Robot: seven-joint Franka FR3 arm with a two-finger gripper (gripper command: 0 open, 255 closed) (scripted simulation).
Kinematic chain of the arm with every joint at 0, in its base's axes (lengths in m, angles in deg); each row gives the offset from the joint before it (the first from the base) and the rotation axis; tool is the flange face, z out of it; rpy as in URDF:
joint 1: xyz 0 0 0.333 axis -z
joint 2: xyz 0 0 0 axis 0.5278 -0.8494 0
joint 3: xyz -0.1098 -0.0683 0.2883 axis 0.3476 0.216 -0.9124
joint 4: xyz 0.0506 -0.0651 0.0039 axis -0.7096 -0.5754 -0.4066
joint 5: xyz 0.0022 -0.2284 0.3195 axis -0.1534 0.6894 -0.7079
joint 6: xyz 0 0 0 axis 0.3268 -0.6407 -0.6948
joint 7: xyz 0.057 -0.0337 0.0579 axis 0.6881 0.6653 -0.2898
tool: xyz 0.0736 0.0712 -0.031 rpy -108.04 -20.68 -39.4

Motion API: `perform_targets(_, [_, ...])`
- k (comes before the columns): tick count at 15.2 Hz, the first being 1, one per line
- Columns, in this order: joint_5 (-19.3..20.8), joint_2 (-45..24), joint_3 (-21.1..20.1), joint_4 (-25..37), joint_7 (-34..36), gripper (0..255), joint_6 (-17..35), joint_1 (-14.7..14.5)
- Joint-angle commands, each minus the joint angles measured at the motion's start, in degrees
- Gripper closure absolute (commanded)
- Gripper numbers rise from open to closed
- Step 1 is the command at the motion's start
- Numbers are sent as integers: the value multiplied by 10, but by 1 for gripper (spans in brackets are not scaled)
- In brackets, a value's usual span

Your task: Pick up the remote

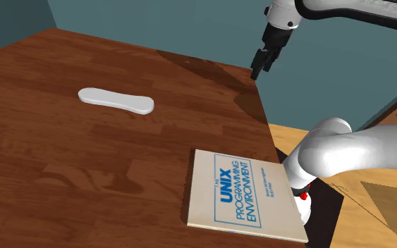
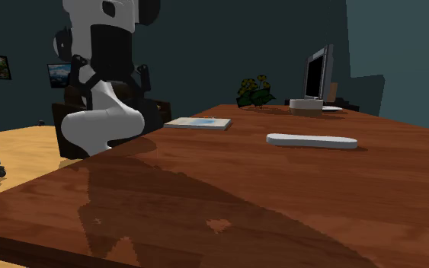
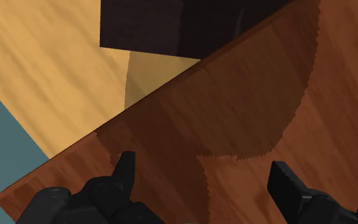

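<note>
**Book up front, remote mid-table, gripper open above the right edge**

Nearest in the shoulder view: pale book point(image 1: 246, 199), flat on the brown wooden table point(image 1: 63, 176), hard by its near right edge. Carries blue lettering, "UNIX PROGRAMMING ENVIRONMENT". Just right of it, the white arm point(image 1: 345, 151), bent over the table's corner.

Farther back and to the shoulder view's left: white remote point(image 1: 115, 101), long and slim. Lies flat on the bare wood, well apart from the book and untouched. In the second exterior view, the same remote point(image 2: 312, 141) at right of middle, lengthwise across the table, with the book point(image 2: 199, 122) farther off to its left.

Far right in the shoulder view: black gripper point(image 1: 261, 67), raised above the table close to the right edge, pointing down, well apart from the remote. From the wrist, gripper point(image 3: 203, 164) with fingers spread wide, holding nothing. Below them, only shaded wood and the table's edge, then tan floor point(image 3: 44, 63) and a dark box point(image 3: 152, 25).

At the far end in the second exterior view: dark monitor point(image 2: 317, 72) and a small plant point(image 2: 254, 91).
</note>
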Motion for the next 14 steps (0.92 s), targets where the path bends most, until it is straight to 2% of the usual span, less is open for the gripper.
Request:
perform_targets(1, [0,0,0,0,0,0,0,0])
perform_targets(14, [-48,-220,-85,130,18,0,88,-71])
